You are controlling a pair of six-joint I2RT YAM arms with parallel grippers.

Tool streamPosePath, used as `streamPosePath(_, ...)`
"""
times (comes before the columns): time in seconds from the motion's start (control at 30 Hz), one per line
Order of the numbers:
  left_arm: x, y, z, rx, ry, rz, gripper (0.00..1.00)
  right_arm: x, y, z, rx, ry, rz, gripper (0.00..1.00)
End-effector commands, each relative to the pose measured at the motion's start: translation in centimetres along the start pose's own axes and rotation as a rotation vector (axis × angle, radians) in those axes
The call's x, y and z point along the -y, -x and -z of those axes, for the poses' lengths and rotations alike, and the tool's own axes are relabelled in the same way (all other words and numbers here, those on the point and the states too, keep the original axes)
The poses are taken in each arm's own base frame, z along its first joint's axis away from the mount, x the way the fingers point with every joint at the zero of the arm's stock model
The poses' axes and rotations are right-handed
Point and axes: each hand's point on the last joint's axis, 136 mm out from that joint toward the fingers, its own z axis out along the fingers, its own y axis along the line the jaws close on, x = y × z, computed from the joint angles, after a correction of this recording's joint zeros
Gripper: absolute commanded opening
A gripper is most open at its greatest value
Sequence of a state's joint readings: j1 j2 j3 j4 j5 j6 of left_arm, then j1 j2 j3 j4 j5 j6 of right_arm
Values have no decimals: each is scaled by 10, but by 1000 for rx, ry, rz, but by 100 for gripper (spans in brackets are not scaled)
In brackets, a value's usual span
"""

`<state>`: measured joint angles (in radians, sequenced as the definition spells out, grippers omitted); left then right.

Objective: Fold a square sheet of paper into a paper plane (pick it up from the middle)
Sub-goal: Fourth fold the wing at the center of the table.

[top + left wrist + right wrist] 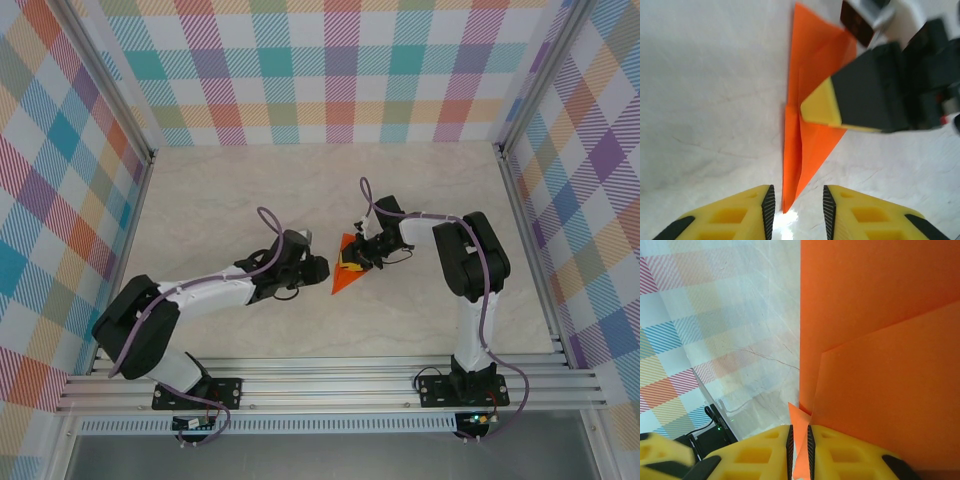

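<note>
Orange square sheet of paper [875,315], creased to a pointed triangle, sits with one thin edge pinched between the near-closed fingers of the right pincer [800,432], its tip just ahead of the left pincer [798,200], whose jaws stand slightly apart and empty; judged mid-fold, next needs left to grasp that tip squarely.

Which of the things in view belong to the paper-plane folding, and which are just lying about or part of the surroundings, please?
Belongs to the job: orange paper, pinched in the right gripper; left gripper, open near the paper's pointed end.
Not part of it: table; checked walls; metal rail.
</note>
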<state>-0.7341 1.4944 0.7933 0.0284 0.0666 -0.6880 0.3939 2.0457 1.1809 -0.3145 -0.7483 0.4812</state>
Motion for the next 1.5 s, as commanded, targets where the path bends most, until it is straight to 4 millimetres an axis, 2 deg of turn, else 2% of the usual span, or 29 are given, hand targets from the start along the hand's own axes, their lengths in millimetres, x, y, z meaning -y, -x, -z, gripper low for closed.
streamPosePath(0.0,-5,0,2,-17,-15,43,28,18,-1,-7,-8,-68,-16,18)
streamPosePath(0.07,6,-3,-2,-53,-61,33,25,18,0,-7,-7,-67,-15,18)
streamPosePath(0.17,10,-8,-12,-87,-85,36,23,16,0,-6,-6,-64,-13,18)
streamPosePath(0.33,19,-15,-32,-152,-121,17,30,12,0,-5,-4,-46,-8,19)
streamPosePath(0.6,16,-27,-66,-236,-69,-45,39,3,3,1,22,-44,2,21)
streamPosePath(0.83,5,-37,-73,-265,-10,-72,39,-4,7,11,63,-66,13,23)
streamPosePath(1.03,7,-46,-74,-297,-25,-100,35,-10,10,17,87,-65,16,23)
streamPosePath(1.23,9,-46,-76,-298,-26,-117,24,-13,8,16,78,-48,16,23)
streamPosePath(1.37,9,-47,-77,-303,-19,-126,22,-15,6,16,70,-34,20,23)
streamPosePath(1.47,7,-49,-78,-310,-20,-128,16,-18,4,17,65,-23,27,24)
